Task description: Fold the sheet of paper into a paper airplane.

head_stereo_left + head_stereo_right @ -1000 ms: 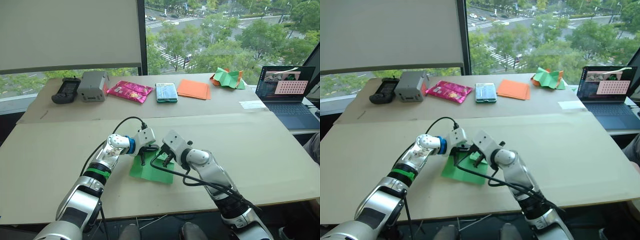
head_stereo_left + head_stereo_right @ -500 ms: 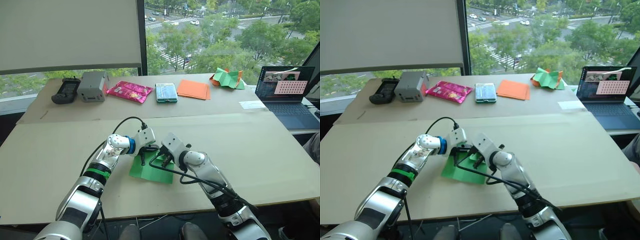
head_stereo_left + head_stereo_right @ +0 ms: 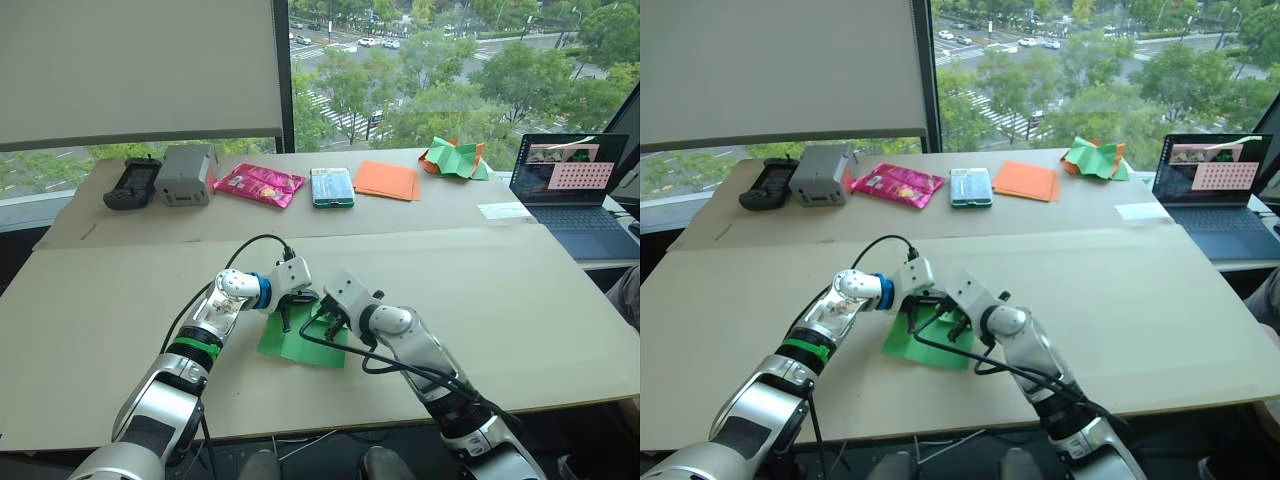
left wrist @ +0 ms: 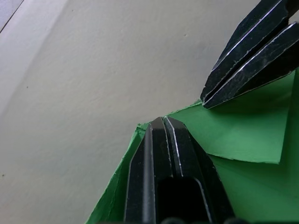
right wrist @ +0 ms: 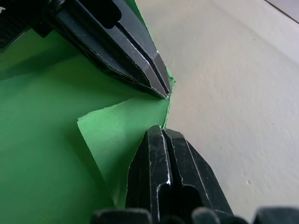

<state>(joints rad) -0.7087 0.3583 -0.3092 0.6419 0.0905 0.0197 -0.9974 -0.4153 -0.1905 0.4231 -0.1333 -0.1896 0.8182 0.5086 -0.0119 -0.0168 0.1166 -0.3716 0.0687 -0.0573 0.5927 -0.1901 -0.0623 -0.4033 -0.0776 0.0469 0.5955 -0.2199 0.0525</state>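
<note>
The sheet of paper (image 3: 298,345) lies flat on the near table, bright green, with a small corner flap (image 5: 119,133) folded over at its far edge. My left gripper (image 3: 287,321) is shut, its tip (image 4: 162,121) resting on that far corner of the sheet. My right gripper (image 3: 327,322) is shut too, its tip (image 5: 161,131) on the flap's edge, a finger's width from the left gripper's fingers (image 5: 126,51). Neither gripper has paper between its fingers. The paper airplane is out of view.
Along the far table stand a black device (image 3: 131,182), a grey box (image 3: 185,172), a pink snack bag (image 3: 260,182), a teal pack (image 3: 332,185), flat orange sheets (image 3: 388,178) and a crumpled green-and-orange heap (image 3: 455,158). A laptop (image 3: 575,190) is at the right.
My right gripper has edged slightly lower and closer to the left gripper on the sheet's far edge. The left gripper and the sheet have stayed put.
</note>
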